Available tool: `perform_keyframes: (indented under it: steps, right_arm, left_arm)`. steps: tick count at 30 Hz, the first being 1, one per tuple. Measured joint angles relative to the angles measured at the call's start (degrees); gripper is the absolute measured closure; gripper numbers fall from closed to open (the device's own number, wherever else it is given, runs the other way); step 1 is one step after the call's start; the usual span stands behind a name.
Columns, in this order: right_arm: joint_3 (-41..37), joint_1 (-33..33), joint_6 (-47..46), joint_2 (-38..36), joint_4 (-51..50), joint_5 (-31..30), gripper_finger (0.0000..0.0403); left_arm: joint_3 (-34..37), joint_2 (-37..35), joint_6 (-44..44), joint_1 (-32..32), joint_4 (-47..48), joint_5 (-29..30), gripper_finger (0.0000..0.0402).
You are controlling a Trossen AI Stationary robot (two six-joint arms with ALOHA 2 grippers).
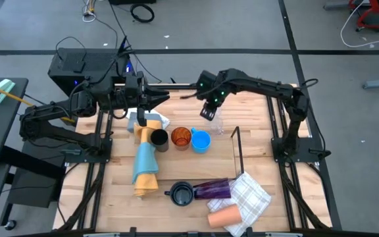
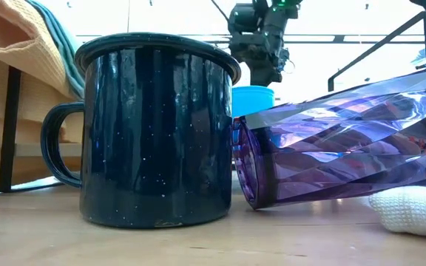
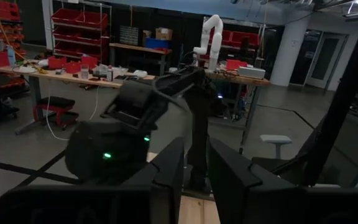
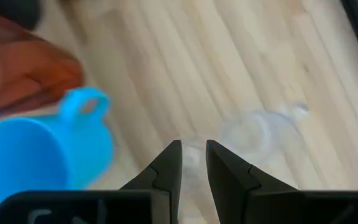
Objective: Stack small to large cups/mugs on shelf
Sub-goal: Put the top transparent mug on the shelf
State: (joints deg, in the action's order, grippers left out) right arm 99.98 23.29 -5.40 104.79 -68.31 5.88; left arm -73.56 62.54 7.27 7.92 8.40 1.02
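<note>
A black cup (image 1: 158, 139), an amber cup (image 1: 181, 138) and a bright blue cup (image 1: 201, 141) stand in a row at mid-table. A clear glass stands just beyond them and shows in the right wrist view (image 4: 260, 130). The thin black shelf (image 1: 237, 148) stands to their right. The dark mug (image 2: 154, 125) stands near the front edge, the purple tumbler (image 2: 346, 140) lies on its side beside it, and the peach cup (image 1: 224, 215) lies nearer still. My right gripper (image 1: 208, 113) hangs part open above the clear glass. My left gripper (image 1: 155, 99) is part open, raised at the far left.
A rolled yellow-and-blue cloth (image 1: 145, 161) lies left of the black cup. A white checked cloth (image 1: 250, 197) lies at the front right by the tumbler. The black table frame (image 1: 288, 141) runs along both sides.
</note>
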Motion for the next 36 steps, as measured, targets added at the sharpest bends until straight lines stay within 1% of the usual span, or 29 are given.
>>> perform_keyframes:
  steps: [3,5,9,15,18,21,28,33,36]
  right_arm:
    - [-0.01,2.27,0.01,0.00,-1.05,-2.51,0.0322]
    - [-0.02,3.75,-0.35,0.00,-1.82,-2.87,0.0322]
    - [-0.02,6.21,-0.71,0.00,-3.80,-2.87,0.0322]
    - [-0.07,8.24,-0.33,0.14,-4.57,-2.86,0.0322]
    - [-0.14,8.54,2.07,0.52,-4.40,-2.30,0.0319]
    - [-0.14,8.47,3.95,0.44,-3.86,-1.56,0.0301]
    - [-0.53,9.20,3.68,0.41,-1.99,-1.67,0.0236]
    - [-5.36,10.09,0.85,0.39,-1.65,-1.79,0.0206]
    - [-8.61,10.01,0.49,0.48,-1.01,-3.94,0.0200]
  left_arm:
    - [-0.02,0.00,0.00,0.00,0.00,0.00,0.0322]
    - [-0.02,0.00,0.00,0.00,-0.02,0.00,0.0322]
    - [0.00,0.00,0.00,0.00,-0.04,0.00,0.0322]
    - [-0.02,0.00,0.02,0.00,-0.06,0.00,0.0322]
    - [-0.02,0.00,-0.01,-0.01,-0.07,-0.01,0.0323]
    - [0.00,0.00,-0.21,0.00,-0.10,-0.02,0.0320]
    - [-0.02,0.00,-0.13,-0.02,-0.33,-0.02,0.0311]
    - [-0.02,0.00,-0.15,0.00,-0.37,-0.02,0.0314]
    - [-0.02,0.00,-0.13,0.00,-0.39,-0.02,0.0316]
